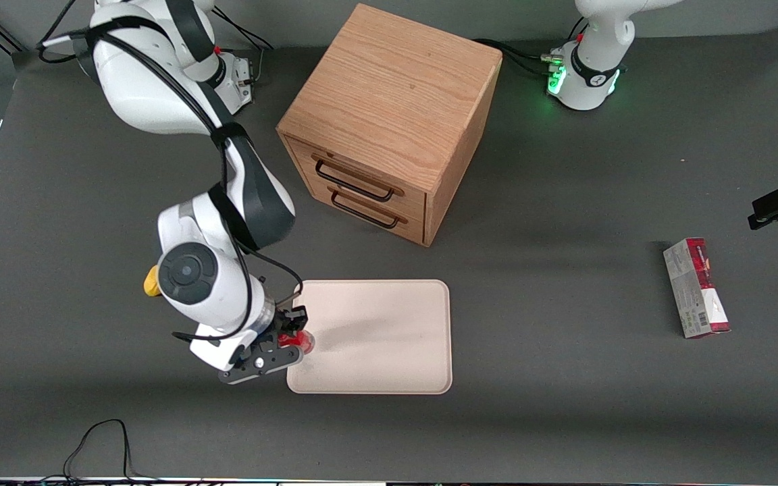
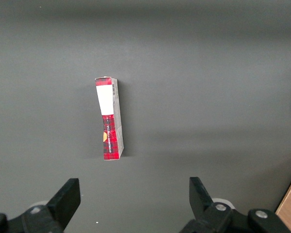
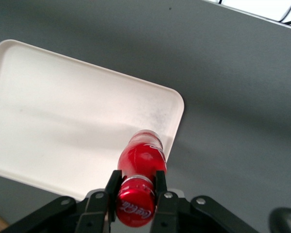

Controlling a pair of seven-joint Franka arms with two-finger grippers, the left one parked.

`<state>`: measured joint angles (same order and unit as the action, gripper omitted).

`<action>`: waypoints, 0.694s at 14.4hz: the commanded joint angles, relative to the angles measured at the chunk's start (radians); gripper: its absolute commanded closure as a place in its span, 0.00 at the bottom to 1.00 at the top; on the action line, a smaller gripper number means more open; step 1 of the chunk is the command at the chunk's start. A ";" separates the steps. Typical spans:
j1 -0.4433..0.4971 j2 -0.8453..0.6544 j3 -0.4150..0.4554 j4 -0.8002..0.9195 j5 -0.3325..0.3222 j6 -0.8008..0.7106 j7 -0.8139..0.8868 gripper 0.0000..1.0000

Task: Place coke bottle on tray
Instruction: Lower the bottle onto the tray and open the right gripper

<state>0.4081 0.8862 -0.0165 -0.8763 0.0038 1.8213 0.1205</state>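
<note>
The right arm's gripper (image 1: 292, 341) is hanging over the tray (image 1: 389, 337) at the tray's edge toward the working arm's end of the table, and its jaws are clamping the coke bottle (image 3: 140, 165) by the red cap (image 3: 134, 208). In the wrist view the bottle is hanging upright from the fingers (image 3: 161, 187), its base above the tray's rim (image 3: 177, 121) close to one rounded corner; whether the base is touching the tray cannot be told. In the front view only a red patch of the bottle (image 1: 302, 341) is showing past the gripper. The wooden two-drawer cabinet (image 1: 389, 121) is standing farther from the front camera than the tray, its drawers facing the tray. A small yellow object (image 1: 151, 282) is peeking out beside the arm, near the tray. The red-and-grey carton (image 1: 696, 288) is lying well apart from the tray, toward the parked arm's end of the table.
</note>
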 commanded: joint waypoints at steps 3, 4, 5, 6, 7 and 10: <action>-0.002 0.056 0.007 0.027 -0.010 0.052 0.010 1.00; -0.002 0.063 0.006 0.025 -0.010 0.065 0.010 1.00; -0.002 0.072 0.006 0.025 -0.010 0.073 0.010 1.00; -0.002 0.077 0.006 0.025 -0.010 0.079 0.014 1.00; -0.002 0.079 0.006 0.023 -0.010 0.088 0.019 1.00; -0.003 0.086 0.006 0.023 -0.008 0.089 0.022 0.12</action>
<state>0.4073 0.9655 -0.0165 -0.8762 0.0038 1.9044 0.1207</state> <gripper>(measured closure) 0.643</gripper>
